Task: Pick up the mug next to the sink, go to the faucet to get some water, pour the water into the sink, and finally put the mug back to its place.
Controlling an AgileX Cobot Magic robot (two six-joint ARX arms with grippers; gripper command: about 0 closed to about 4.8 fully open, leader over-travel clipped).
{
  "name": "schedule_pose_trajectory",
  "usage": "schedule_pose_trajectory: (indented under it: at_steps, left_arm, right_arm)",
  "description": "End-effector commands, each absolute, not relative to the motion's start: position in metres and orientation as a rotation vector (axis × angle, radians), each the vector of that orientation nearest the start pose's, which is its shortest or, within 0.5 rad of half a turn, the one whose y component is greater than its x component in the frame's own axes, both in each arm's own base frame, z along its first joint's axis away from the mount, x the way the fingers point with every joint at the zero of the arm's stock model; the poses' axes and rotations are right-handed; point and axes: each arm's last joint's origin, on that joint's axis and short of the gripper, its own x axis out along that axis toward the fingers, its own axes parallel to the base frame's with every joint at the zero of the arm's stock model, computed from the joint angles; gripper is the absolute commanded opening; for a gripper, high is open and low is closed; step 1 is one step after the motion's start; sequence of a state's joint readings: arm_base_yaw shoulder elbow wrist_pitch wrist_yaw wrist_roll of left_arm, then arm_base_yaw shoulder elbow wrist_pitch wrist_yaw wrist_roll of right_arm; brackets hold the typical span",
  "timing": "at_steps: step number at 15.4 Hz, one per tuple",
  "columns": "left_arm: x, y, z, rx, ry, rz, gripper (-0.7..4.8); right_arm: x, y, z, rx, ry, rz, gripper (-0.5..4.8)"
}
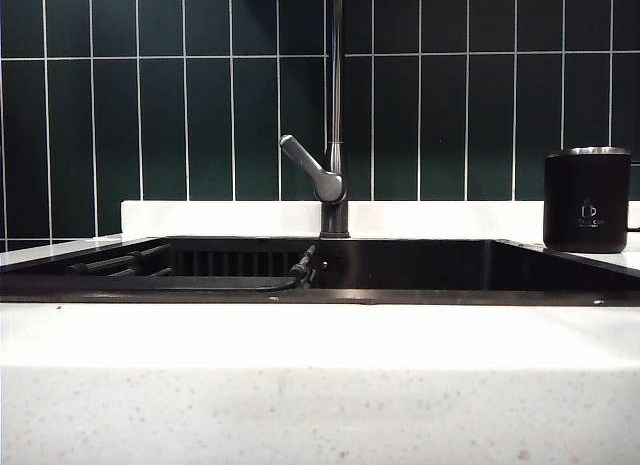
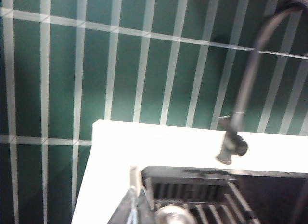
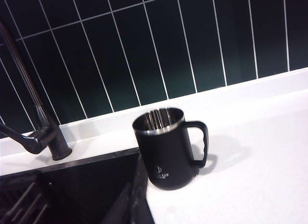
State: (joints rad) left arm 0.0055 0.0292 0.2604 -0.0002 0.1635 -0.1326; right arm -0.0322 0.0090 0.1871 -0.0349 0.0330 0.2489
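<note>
Sat recessed in the white table (image 1: 320, 375), along its back edge: sink (image 1: 420, 265), wide and black. Rose upright from the sink's back rim: faucet (image 1: 336, 105), grey lever angled up to the left. Stood upright on the table just beside the sink's right rim, near the back edge: mug (image 1: 587, 200), empty, handle turned away from the sink. Held outside the exterior view, jaws closed, holding nothing: left gripper (image 2: 134, 209). Jaws closed, out of the pictures: right gripper.
</note>
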Motion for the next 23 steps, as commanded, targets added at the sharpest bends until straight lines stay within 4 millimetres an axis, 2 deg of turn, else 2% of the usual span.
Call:
schedule_pose_trajectory:
  at_steps: [1, 3, 4, 6, 9, 10, 11, 12, 13, 14, 16, 17, 18, 21, 23]
  left_arm:
    - [0.073, -0.006, 0.272, -0.06, -0.219, -0.218, -0.06]
    - [0.08, -0.007, 0.289, -0.032, -0.194, -0.27, -0.06]
    - [0.091, -0.009, 0.305, 0.004, -0.168, -0.325, -0.06]
    - [0.102, -0.01, 0.319, 0.01, -0.196, -0.35, -0.06]
    - [0.109, -0.009, 0.332, 0.036, -0.337, -0.348, -0.05]
    - [0.112, -0.009, 0.332, 0.033, -0.334, -0.351, -0.04]
    - [0.119, -0.01, 0.328, 0.014, -0.294, -0.357, 0.34]
    - [0.129, -0.01, 0.324, 0.015, -0.251, -0.357, 0.59]
    - [0.137, -0.009, 0.321, 0.016, -0.23, -0.356, 0.59]
    - [0.153, -0.009, 0.314, 0.019, -0.188, -0.356, 0.59]
    - [0.183, -0.01, 0.298, 0.007, -0.106, -0.381, 0.59]
    - [0.196, -0.01, 0.291, 0.002, -0.083, -0.387, 0.66]
    - [0.206, -0.01, 0.285, 0.0, -0.074, -0.386, 0.95]
    - [0.235, -0.012, 0.282, 0.001, -0.073, -0.421, 0.98]
    - [0.262, -0.014, 0.289, 0.009, -0.055, -0.515, 1.31]
  right_arm:
    - [0.073, -0.003, 0.259, 0.235, -0.163, -0.049, -0.02]
    - [0.075, -0.003, 0.286, 0.173, -0.141, -0.055, -0.02]
    - [0.085, -0.004, 0.309, 0.101, -0.078, -0.064, -0.02]
    - [0.097, -0.005, 0.323, 0.064, -0.061, -0.082, -0.01]
    - [0.105, -0.005, 0.328, 0.045, -0.108, -0.082, 0.0]
    - [0.104, -0.005, 0.329, 0.045, -0.111, -0.081, 0.04]
    - [0.104, -0.005, 0.329, 0.045, -0.111, -0.09, 0.76]
    - [0.105, -0.006, 0.328, 0.041, -0.108, -0.132, 1.18]
    - [0.104, -0.007, 0.328, 0.004, -0.105, -0.17, 1.17]
    - [0.109, -0.009, 0.326, -0.073, -0.076, -0.231, 1.18]
    - [0.125, -0.011, 0.319, -0.151, 0.013, -0.281, 1.37]
    - [0.135, -0.012, 0.314, -0.161, 0.061, -0.277, 2.06]
    - [0.145, -0.012, 0.308, -0.165, 0.099, -0.274, 2.31]
    - [0.18, -0.013, 0.292, -0.162, 0.179, -0.272, 2.3]
    - [0.209, -0.014, 0.275, -0.066, 0.224, -0.285, 2.3]
